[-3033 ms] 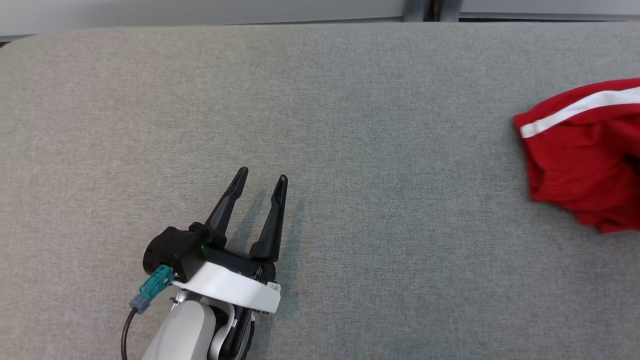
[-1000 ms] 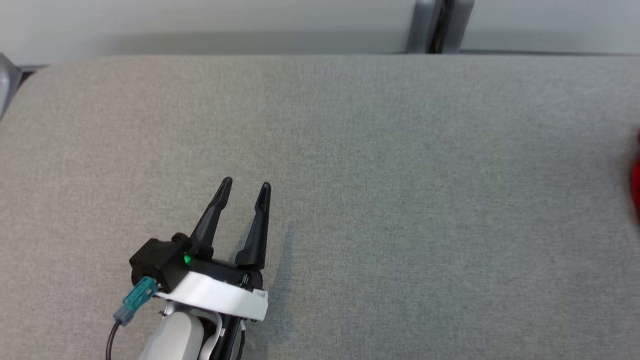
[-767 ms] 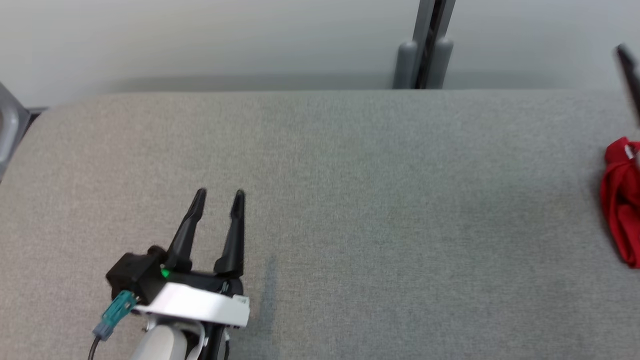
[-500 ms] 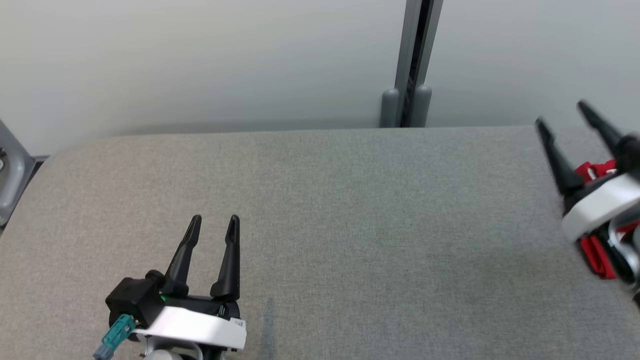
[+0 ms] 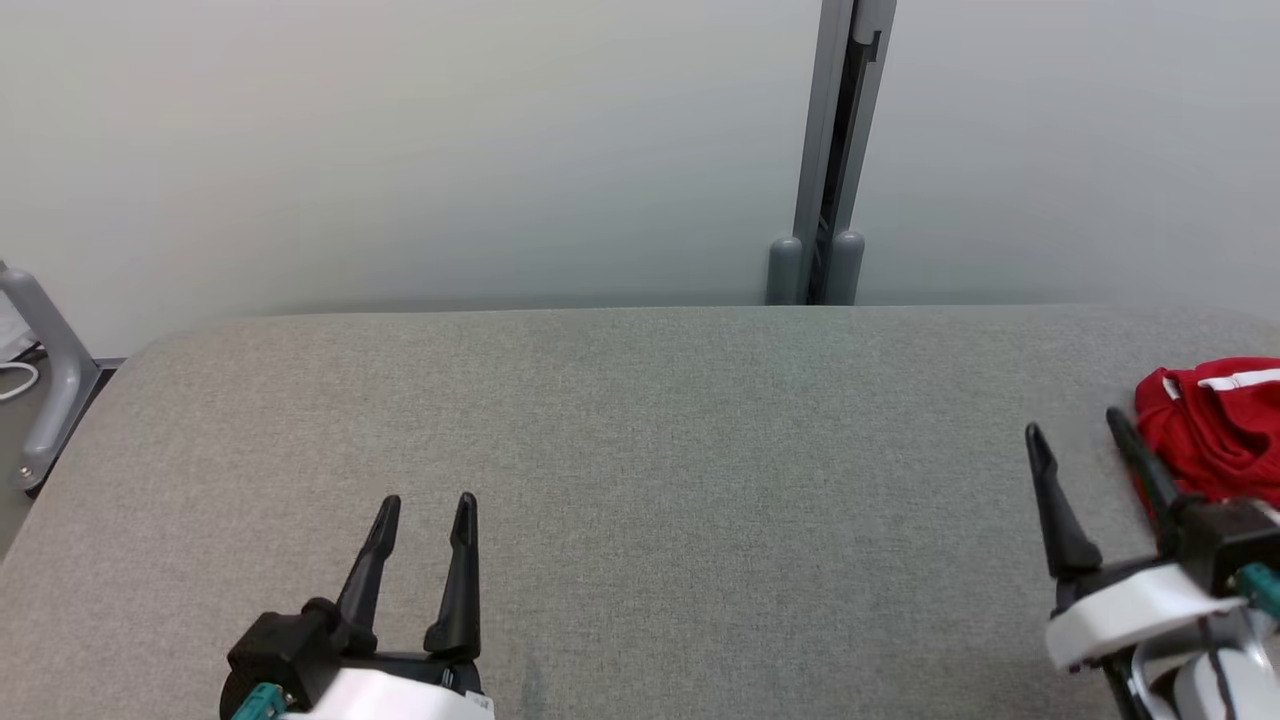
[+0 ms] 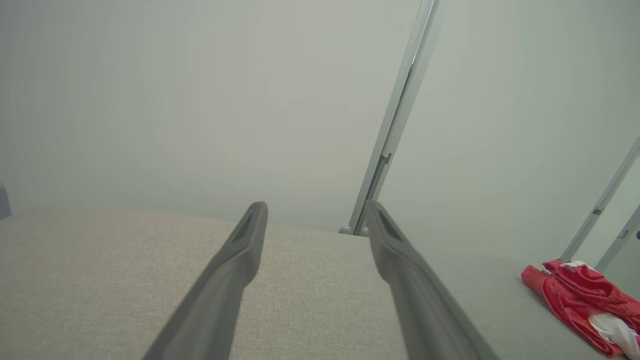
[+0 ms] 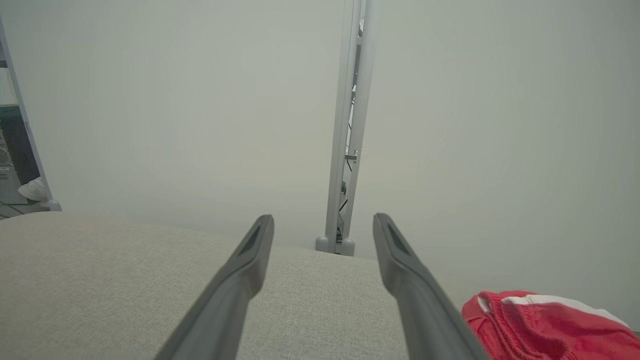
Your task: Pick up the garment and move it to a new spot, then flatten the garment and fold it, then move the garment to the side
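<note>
Item 1: work surface before me, grey woven padding, rounded corner at 9 o'clock.
Item 2: wall, plain pale grey, evenly lit, across 12 o'clock.
Item 3: grey upright post with a dark slot and two rounded feet, 1 o'clock, behind my surface's far edge.
Item 4: bent grey tube, 9 o'clock, possibly a stand's leg.
Item 5: two slanted posts, 3 o'clock.
</note>
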You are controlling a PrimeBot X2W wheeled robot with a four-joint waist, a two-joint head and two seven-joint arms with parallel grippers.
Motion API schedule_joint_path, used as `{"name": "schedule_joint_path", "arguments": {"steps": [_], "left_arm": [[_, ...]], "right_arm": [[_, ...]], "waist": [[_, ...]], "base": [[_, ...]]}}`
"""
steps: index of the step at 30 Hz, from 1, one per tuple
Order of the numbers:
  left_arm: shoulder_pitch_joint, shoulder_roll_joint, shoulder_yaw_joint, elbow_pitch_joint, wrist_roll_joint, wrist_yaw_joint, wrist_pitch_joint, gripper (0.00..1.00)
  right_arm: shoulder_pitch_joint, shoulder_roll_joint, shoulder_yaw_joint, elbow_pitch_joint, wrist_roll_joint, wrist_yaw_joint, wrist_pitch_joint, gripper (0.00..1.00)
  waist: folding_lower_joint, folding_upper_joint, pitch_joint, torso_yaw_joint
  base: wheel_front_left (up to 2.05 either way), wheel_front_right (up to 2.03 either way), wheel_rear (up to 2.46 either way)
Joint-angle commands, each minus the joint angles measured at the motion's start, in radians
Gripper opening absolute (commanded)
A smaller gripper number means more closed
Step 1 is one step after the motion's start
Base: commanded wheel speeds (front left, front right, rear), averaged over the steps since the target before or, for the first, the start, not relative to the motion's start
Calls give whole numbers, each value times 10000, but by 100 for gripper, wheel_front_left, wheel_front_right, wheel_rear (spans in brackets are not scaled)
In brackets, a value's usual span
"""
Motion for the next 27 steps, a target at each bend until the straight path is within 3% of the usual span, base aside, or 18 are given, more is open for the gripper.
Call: {"name": "schedule_joint_path", "arguments": {"steps": [1, 9, 16, 19, 27], "left_arm": [[42, 32, 6, 26, 59, 31, -7, 100], [187, 32, -126, 175, 294, -26, -7, 100], [82, 38, -69, 218, 423, 217, -7, 100], [109, 36, -35, 132, 317, -35, -7, 100], [146, 33, 125, 220, 345, 6, -7, 100]], "right_arm": [[232, 63, -30, -91, -171, -3, -40, 100], [1042, 722, -309, -601, -775, -3, -43, 100], [1183, 860, -367, -689, -703, -3, -44, 100], [1186, 890, -407, -630, -603, -3, -44, 100], [1226, 928, -413, -644, -568, -3, -45, 100]], "waist": [[0, -1, -24, 25], [0, -1, -57, 33], [0, -1, 23, 47], [0, -1, 54, 39], [0, -1, 96, 10]], "base": [[0, 0, 0], [0, 0, 0], [0, 0, 0], [0, 0, 0], [0, 0, 0]]}}
